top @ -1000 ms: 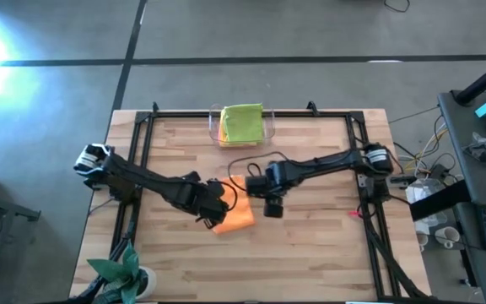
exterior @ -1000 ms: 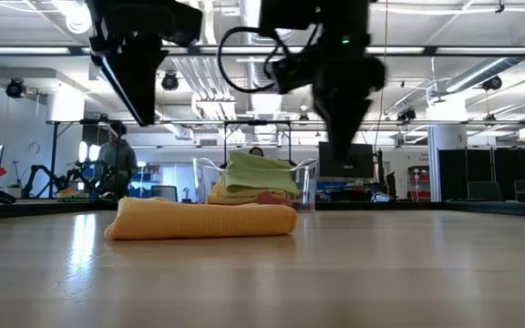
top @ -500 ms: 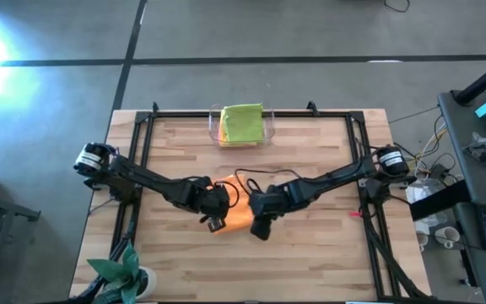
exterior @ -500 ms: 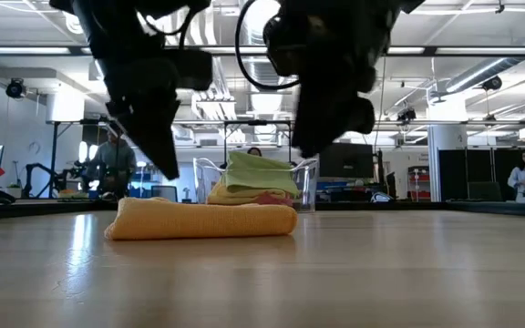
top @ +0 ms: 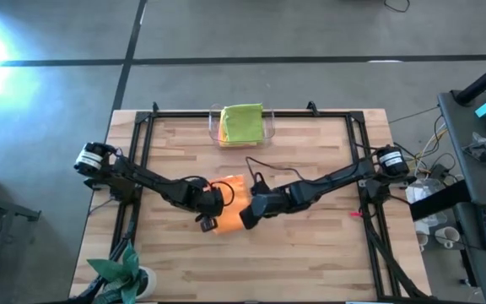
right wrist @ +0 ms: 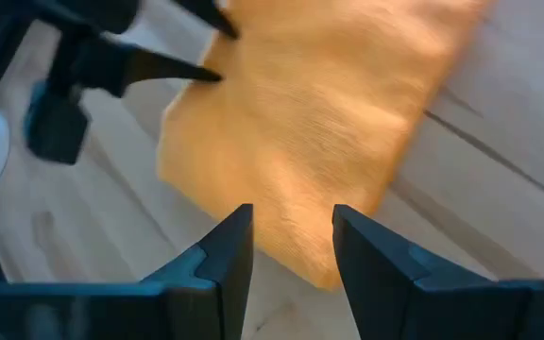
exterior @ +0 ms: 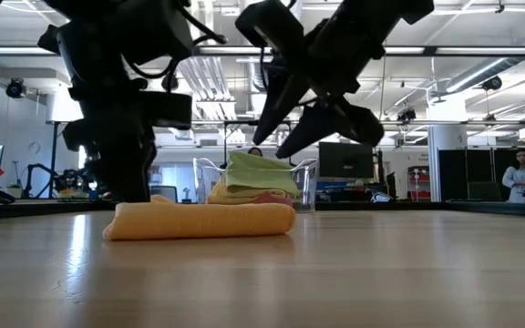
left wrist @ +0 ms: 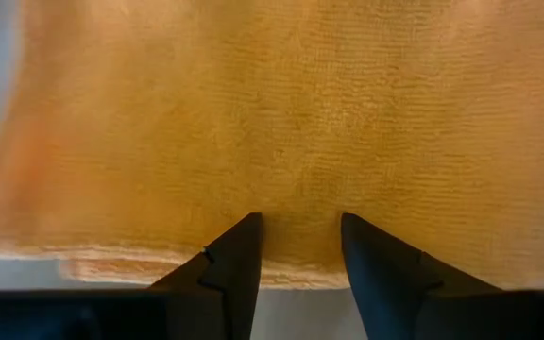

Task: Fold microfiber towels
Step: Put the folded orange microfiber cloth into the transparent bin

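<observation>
Two sets of jaws hang over the fuzzy orange towel (top: 230, 213), folded flat mid-tabletop (top: 310, 253). The left gripper (left wrist: 298, 247) is parted, tips touching the towel's edge, pinching nothing. The right gripper (right wrist: 291, 246) is parted just above it. Far back, a lime green towel (top: 241, 122) tops the pile in a clear tray (top: 269, 127).

Orange towel (top: 230, 211), lime-green towel (top: 242, 122) (plain, no pattern).

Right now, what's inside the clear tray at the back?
The tray holds folded towels: a green towel on top, with yellow and pink edges peeking out below. Anything deeper is covered.
</observation>
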